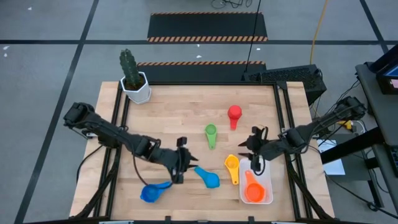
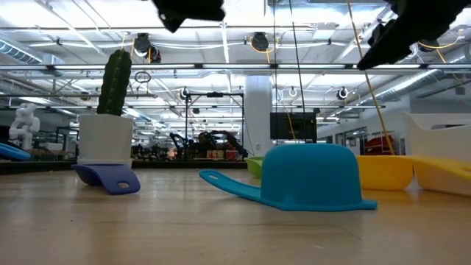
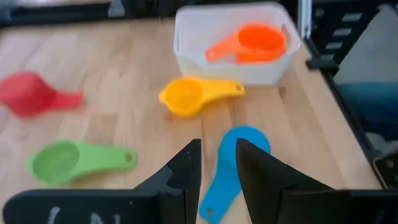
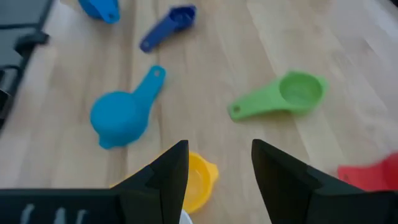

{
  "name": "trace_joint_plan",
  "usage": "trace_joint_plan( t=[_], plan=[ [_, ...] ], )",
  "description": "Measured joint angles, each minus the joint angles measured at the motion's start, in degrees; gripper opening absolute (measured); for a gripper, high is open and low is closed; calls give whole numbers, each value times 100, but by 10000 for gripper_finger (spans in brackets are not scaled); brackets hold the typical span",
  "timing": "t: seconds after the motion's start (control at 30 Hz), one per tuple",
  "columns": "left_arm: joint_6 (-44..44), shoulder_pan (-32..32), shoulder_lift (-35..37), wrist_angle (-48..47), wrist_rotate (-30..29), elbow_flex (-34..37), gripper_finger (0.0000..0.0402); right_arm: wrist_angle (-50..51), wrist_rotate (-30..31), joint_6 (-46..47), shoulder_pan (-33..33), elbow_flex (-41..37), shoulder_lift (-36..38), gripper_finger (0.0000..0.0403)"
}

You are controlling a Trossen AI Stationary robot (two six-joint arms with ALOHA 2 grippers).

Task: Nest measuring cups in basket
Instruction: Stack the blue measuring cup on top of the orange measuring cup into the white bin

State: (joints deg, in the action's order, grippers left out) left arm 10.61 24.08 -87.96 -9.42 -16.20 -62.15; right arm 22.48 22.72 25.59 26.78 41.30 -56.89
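Observation:
My left gripper (image 1: 188,159) (image 3: 217,162) hovers open over the near middle of the table, with nothing between its fingers. Below and just ahead of it a light blue cup (image 1: 210,180) (image 2: 309,177) lies upside down, rim on the wood. My right gripper (image 1: 247,148) (image 4: 217,162) hangs open and empty above the yellow cup (image 1: 232,165) (image 3: 186,96). The orange cup (image 1: 252,190) (image 3: 249,43) lies in the white basket (image 1: 267,200) (image 3: 186,53) at the near right. The green cup (image 1: 211,134) and the red cup (image 1: 234,114) rest mid-table.
A blue cup (image 1: 150,193) (image 4: 99,7) and a dark blue one (image 4: 171,25) (image 2: 110,178) lie at the near left. A cactus in a white pot (image 1: 135,87) stands at the far left corner. Dark rails run along the table's left and right edges.

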Motion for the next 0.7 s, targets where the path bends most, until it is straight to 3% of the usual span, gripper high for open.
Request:
trace_joint_plan(
  t=[0.5,0.7],
  plan=[
    [1614,1388,-188,-764,-375,9,104,-562,-19,-255,297,0,-290,167],
    [2983,1572,-173,-1263,-416,2,133,-899,-22,-617,295,2,-290,167]
  ],
)
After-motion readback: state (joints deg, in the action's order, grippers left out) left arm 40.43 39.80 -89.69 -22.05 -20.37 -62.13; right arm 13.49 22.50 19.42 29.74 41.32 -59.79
